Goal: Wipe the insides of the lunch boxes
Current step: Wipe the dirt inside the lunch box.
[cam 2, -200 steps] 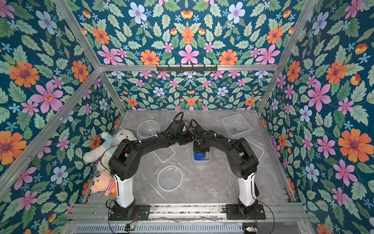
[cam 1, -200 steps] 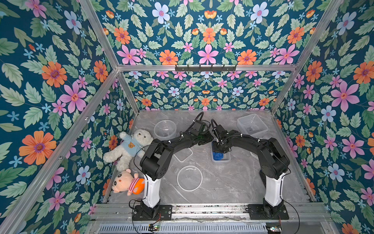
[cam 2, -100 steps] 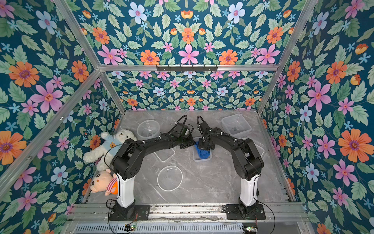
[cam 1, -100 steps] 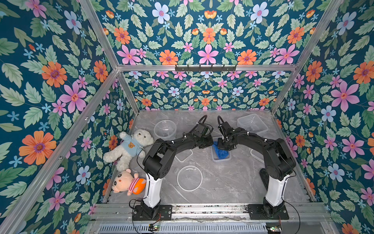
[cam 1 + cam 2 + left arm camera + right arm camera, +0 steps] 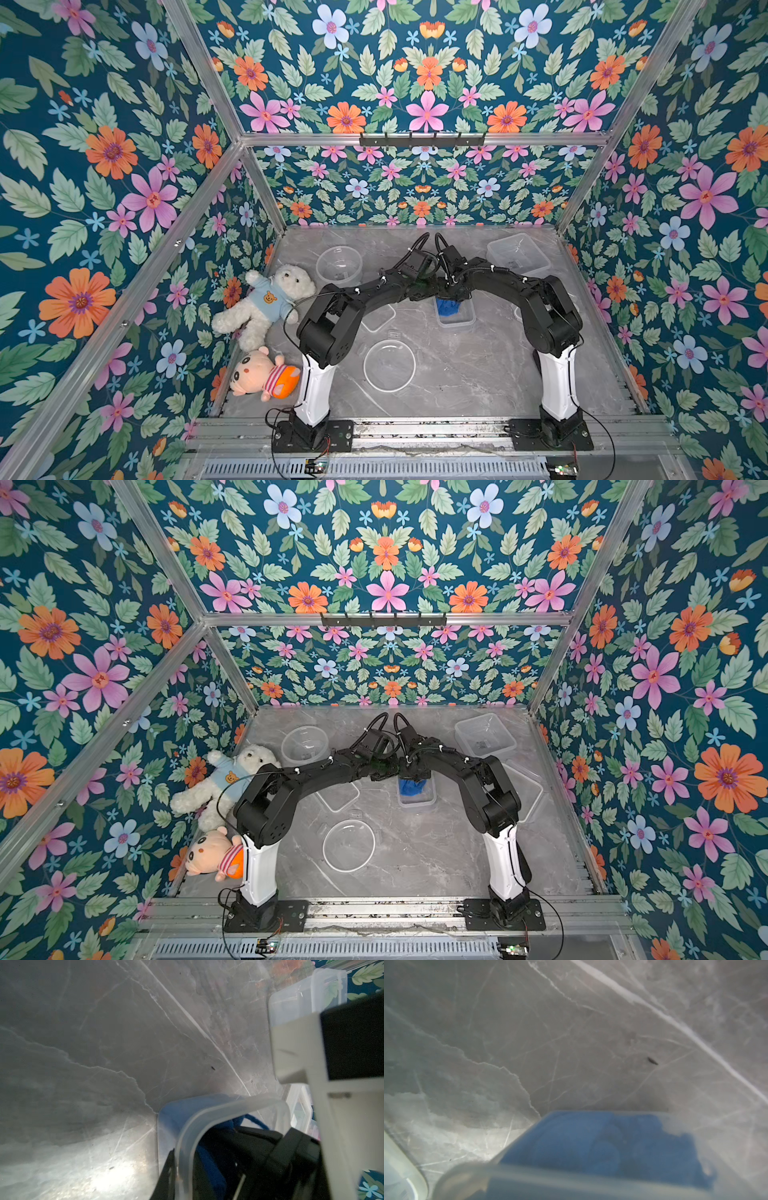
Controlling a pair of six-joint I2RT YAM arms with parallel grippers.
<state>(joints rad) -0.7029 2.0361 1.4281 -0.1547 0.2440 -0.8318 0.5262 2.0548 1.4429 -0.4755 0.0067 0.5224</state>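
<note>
At the far left of the worktop [image 5: 457, 386], a teddy bear [image 5: 274, 299] and a doll [image 5: 262, 372] lie out of play. The round lunch box [image 5: 338, 266] stands empty just beside them, towards the back. Next come a flat rectangular lid [image 5: 378, 318], half under the left arm, and a round lid [image 5: 389, 365].

In the middle, both arms meet over the small rectangular lunch box [image 5: 457, 323], which sits upright on the worktop with the blue cloth [image 5: 448, 306] inside it. The left arm's fingers [image 5: 165, 1178] are pressed together on one wall of it, pinching the plastic at the rim. The right arm's fingers [image 5: 245, 1147] reach down inside the box. They are pressed together, apparently on the cloth, though the pinch itself is hidden from us.

We judge the step in hand to be wiping this box while the left arm steadies it. The thin wall will likely flex, so we should hold it firmly without crushing it. We want the cloth pressed flat on the floor of the box, then swept into each corner and up the walls. Strokes are best aimed towards the held wall so the box neither skids nor tips, and kept clear of the left finger inside.

Further right, the large square lunch box [image 5: 517, 255] sits in the back corner. A square lid [image 5: 528, 791] lies partly behind the right arm.
</note>
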